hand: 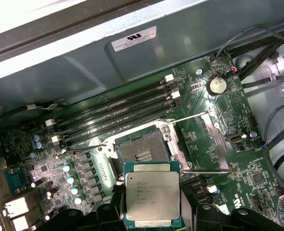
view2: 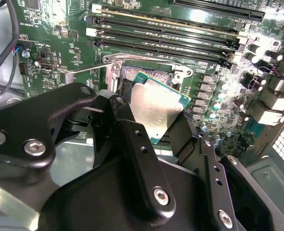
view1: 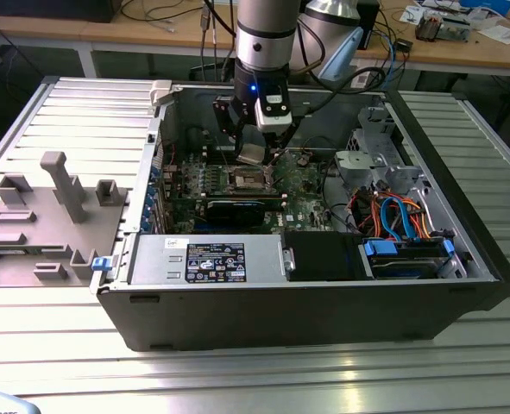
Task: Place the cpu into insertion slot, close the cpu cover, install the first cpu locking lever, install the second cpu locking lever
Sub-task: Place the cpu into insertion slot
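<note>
cpu (hand: 153, 195) gripped by its edges in the part-open gripper (view2: 154, 122), above the insertion slot (hand: 139, 153), upper centre of the exterior view (cpu cover (hand: 216, 144) lies swung open). chip appears tilted; levelling and squaring to the socket are judged essential.

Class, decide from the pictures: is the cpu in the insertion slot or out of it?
Out. The end effector grips the cpu clear of the insertion slot, whose dark centre lies bare.

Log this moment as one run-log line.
gripper: part open, holding cpu | cpu: held near insertion slot, not seated | insertion slot: empty | cpu cover: open
</note>
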{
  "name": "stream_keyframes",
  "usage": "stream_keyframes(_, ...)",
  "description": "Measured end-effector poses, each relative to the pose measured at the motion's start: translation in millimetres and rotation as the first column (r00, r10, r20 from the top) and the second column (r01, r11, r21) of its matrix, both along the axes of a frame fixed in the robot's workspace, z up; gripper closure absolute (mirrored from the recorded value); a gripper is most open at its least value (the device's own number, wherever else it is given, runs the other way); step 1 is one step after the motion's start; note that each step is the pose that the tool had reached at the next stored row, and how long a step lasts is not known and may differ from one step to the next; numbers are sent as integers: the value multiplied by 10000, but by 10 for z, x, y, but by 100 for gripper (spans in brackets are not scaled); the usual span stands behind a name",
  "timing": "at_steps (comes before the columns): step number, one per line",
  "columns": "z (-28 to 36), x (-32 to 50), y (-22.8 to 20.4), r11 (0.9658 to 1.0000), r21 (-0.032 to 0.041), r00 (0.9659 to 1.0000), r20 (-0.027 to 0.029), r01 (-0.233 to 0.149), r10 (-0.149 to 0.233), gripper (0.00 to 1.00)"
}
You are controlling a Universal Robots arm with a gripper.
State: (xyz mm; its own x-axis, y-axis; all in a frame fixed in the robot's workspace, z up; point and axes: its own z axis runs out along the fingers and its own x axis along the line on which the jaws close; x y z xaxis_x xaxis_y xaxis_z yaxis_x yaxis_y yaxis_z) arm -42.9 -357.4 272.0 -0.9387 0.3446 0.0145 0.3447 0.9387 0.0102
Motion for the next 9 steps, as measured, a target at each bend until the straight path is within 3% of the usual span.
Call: stream_keyframes(9, -8, 0, 0, 9998, 0, 9998, 0, 194, -194, 45)
